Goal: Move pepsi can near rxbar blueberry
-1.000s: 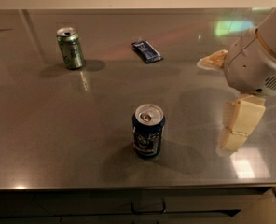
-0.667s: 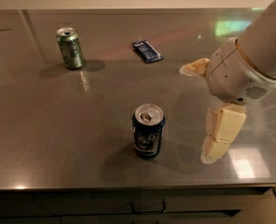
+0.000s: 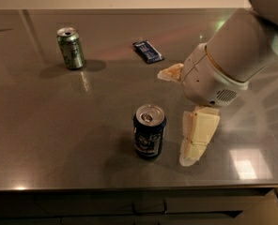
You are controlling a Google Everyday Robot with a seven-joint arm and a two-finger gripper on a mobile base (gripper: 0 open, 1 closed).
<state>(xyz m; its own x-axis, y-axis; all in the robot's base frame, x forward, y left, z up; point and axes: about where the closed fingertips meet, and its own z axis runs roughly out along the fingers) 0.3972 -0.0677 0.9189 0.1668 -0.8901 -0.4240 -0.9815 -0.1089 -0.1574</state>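
over the last second the gripper has swung in to just beside the pepsi can — jaws spread wide, holding nothing — so the can, upright and well apart from the rxbar blueberry behind it, is not yet grasped.

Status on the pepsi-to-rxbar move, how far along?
Done: nothing yet; the pepsi can stands up front, well apart from the rxbar blueberry farther back. Underway: the hand is open just right of the can, not touching it. Left: grasp, carry, set down by the bar.
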